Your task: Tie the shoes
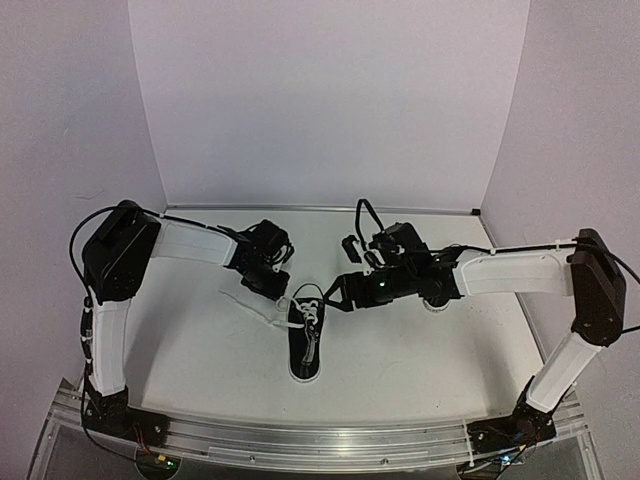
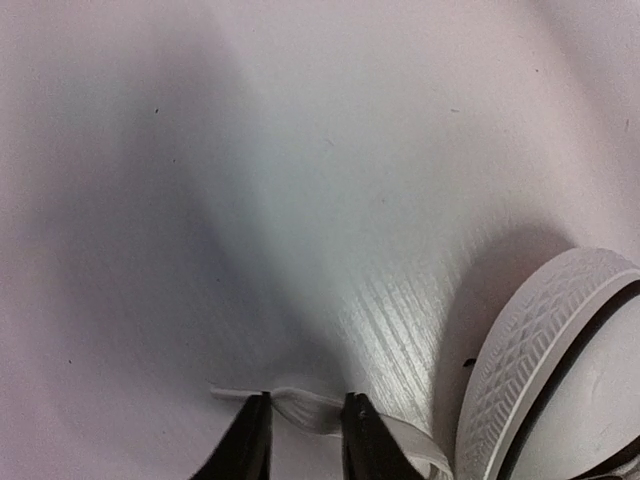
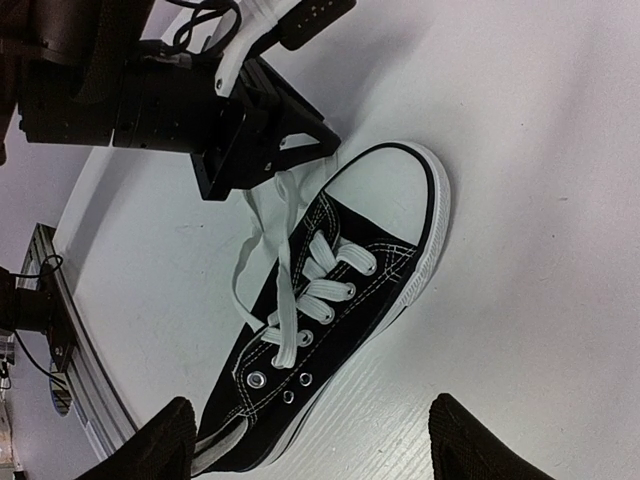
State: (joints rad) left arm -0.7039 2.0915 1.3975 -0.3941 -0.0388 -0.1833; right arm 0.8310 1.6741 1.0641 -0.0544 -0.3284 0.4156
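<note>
Only one shoe (image 1: pixel 305 345) shows in full: a black sneaker with a white sole, lying mid-table with its toe cap pointing away from the arm bases. The other shoe is mostly hidden under my right arm. Its white laces (image 1: pixel 250 303) are loose and trail left from the toe end. My left gripper (image 1: pixel 274 291) is low at the table by the toe. Its jaws (image 2: pixel 305 425) stand a narrow gap apart, with a bunched stretch of lace (image 2: pixel 300 408) between the tips. The ribbed toe bumper (image 2: pixel 540 380) is just to its right. My right gripper (image 1: pixel 335 294) is wide open and empty (image 3: pixel 312 455) above the shoe (image 3: pixel 330 320).
White backdrop walls (image 1: pixel 330 100) close off the back and both sides. An aluminium rail (image 1: pixel 300 435) runs along the near table edge. Both forearms reach in over the table's middle, one on each side of the shoe.
</note>
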